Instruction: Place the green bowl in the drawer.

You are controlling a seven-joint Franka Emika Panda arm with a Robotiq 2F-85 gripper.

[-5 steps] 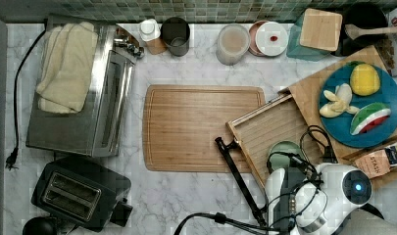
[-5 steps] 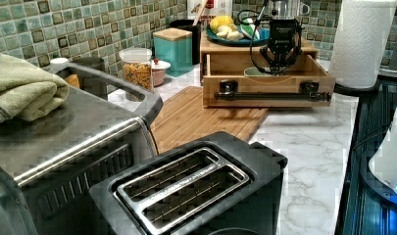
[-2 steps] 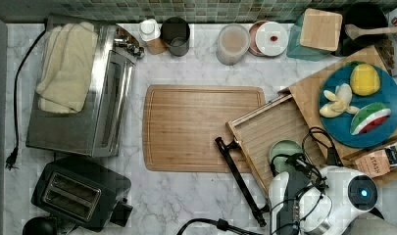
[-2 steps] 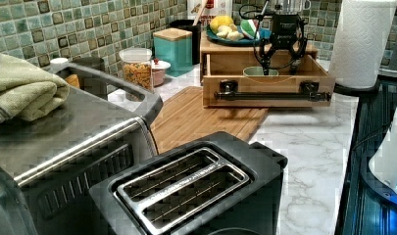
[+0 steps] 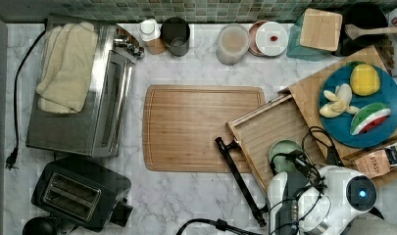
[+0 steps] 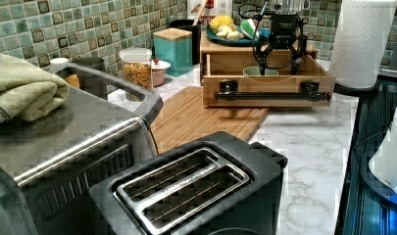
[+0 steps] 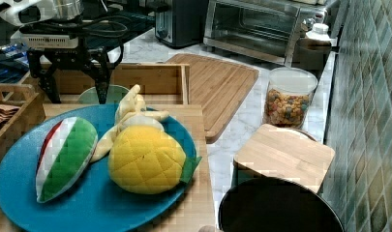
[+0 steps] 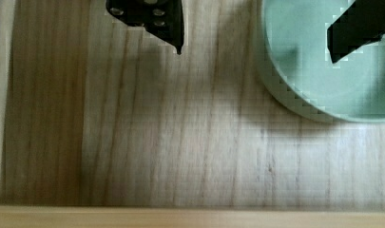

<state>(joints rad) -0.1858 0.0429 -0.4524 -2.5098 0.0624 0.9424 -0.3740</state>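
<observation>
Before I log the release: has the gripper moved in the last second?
Yes. In the left view the gripper has risen away from the green bowl, which sits in the drawer, fingers open.

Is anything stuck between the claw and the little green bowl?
No. The open claw hangs right above the green bowl, which sits in the drawer; one finger is over it.

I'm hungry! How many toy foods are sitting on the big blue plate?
3. On the blue plate in the top view: a yellow pineapple at its top, a peeled banana on the top view's left, and a watermelon slice lower down. Smaller pieces could be hidden behind them.
</observation>
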